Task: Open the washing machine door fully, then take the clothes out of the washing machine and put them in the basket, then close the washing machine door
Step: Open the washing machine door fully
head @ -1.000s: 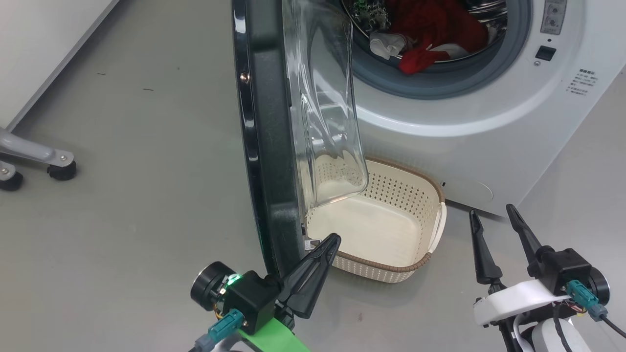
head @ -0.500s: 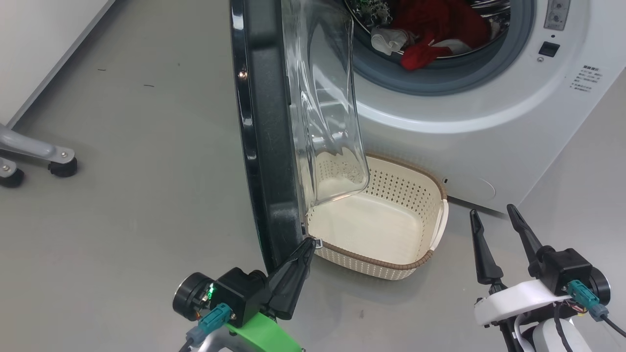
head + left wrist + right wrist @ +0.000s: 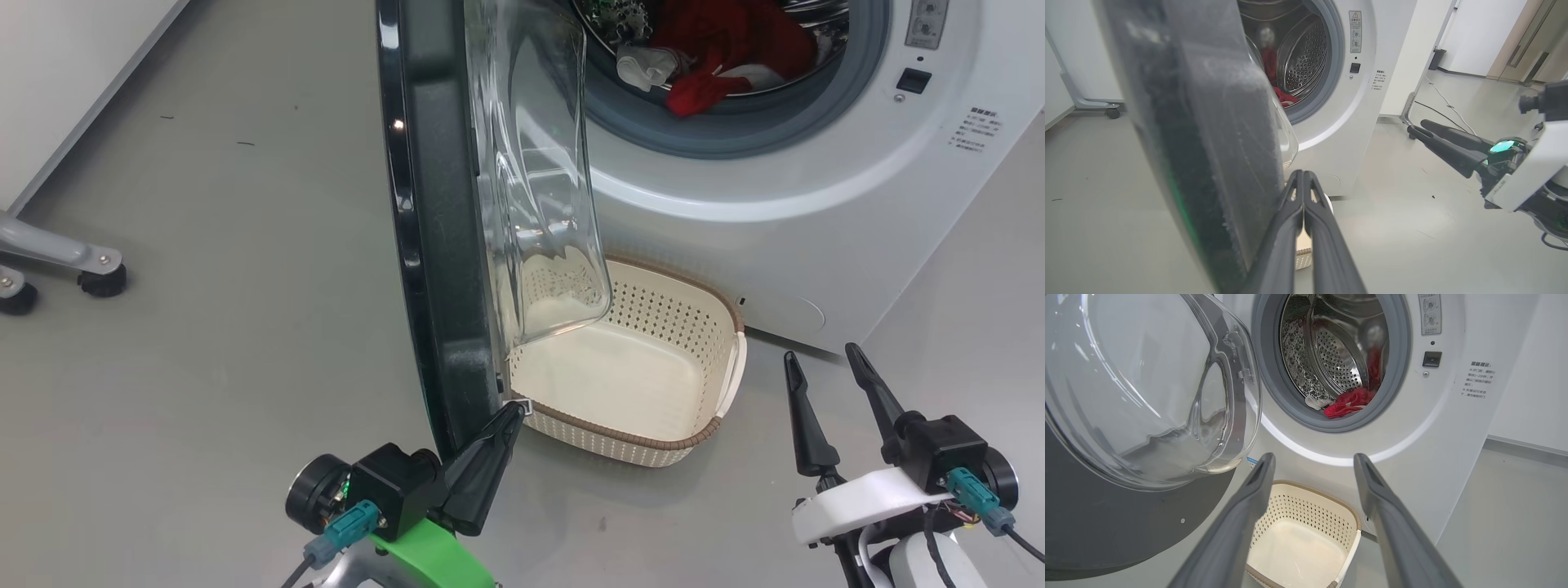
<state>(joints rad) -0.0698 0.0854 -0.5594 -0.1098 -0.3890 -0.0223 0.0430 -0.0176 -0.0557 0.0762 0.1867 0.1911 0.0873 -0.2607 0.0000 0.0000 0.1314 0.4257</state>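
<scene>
This looks like a bare lab or test room rather than a home laundry: the washing machine [image 3: 816, 204] stands free on a plain grey floor [image 3: 204, 327] beside blank white walls [image 3: 65, 49]. A grey metal stand [image 3: 57, 253] on castors sits off to one side. Loose cables [image 3: 1443, 107] trail over the floor towards tall tan doors [image 3: 1523, 49].

Holds the left gripper [image 3: 513, 412] low on the left, fingers pressed together, tilted up toward the right. Holds the right gripper [image 3: 820, 353] low on the right, fingers spread wide, pointing up.
</scene>
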